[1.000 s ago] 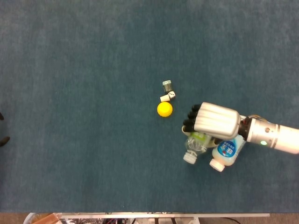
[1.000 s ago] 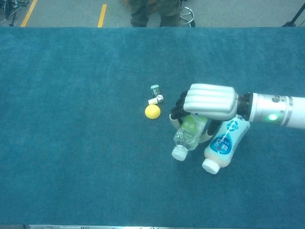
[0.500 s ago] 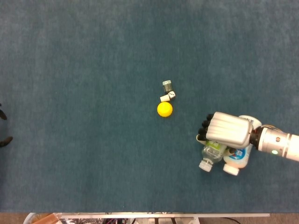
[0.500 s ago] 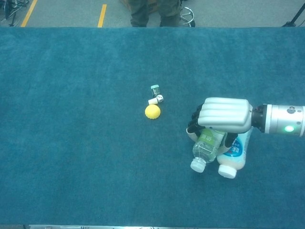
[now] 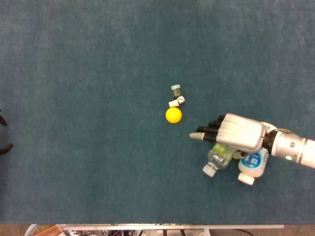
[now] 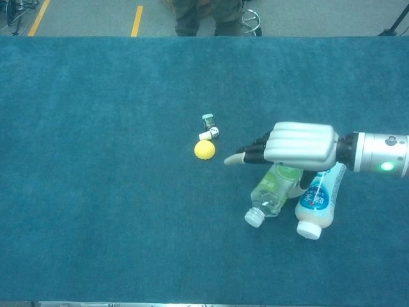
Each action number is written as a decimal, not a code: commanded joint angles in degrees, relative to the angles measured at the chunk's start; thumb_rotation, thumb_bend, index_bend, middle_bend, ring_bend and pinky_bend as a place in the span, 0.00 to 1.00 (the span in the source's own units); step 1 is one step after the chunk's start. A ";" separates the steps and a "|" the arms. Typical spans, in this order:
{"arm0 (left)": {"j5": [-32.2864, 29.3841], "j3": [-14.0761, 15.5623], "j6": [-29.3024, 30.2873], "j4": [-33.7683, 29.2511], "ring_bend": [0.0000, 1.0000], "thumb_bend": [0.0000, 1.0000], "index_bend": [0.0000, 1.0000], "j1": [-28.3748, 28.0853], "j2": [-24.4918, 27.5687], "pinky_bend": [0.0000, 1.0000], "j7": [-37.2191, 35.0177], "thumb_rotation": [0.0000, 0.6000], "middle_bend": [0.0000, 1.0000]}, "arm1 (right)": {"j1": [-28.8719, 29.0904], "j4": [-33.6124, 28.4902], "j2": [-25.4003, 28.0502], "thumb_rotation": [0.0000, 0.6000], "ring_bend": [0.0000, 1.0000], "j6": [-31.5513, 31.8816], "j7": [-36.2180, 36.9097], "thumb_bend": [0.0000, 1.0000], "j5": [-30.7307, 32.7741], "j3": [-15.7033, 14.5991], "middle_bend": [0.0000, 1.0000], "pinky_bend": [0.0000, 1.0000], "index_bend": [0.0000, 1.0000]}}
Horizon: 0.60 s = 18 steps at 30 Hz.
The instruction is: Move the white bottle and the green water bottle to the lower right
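Note:
The white bottle [image 5: 251, 166] [image 6: 317, 203] with a blue label lies on the blue cloth at the lower right, cap toward the front edge. Beside it on its left lies the green water bottle [image 5: 219, 158] [image 6: 272, 191], clear with a green label, cap pointing front-left. My right hand [image 5: 235, 132] [image 6: 295, 144] hovers over both bottles' upper ends, fingers stretched out flat toward the left, holding nothing. The bottles' far ends are hidden under the hand. My left hand's fingertips are visible at the left edge of the head view.
A yellow ball [image 5: 173, 115] [image 6: 204, 149] lies just left of the outstretched fingers. Behind it sit a white die [image 5: 181, 100] [image 6: 215, 132], a small white piece [image 5: 173, 103] and a small teal-capped jar [image 5: 176, 90] [image 6: 208, 120]. The table's front edge [image 5: 157, 225] runs close below.
The right hand dragged both bottles toward the lower right, then opened its fingers and let go. The green bottle still points front-left.

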 commanded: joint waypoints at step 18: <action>6.25 -1.60 2.95 -10.77 0.34 0.07 0.41 -4.67 2.51 0.49 5.15 1.00 0.26 | -10.70 -3.56 6.11 1.00 0.27 17.51 -11.89 0.00 6.35 10.97 0.22 0.48 0.08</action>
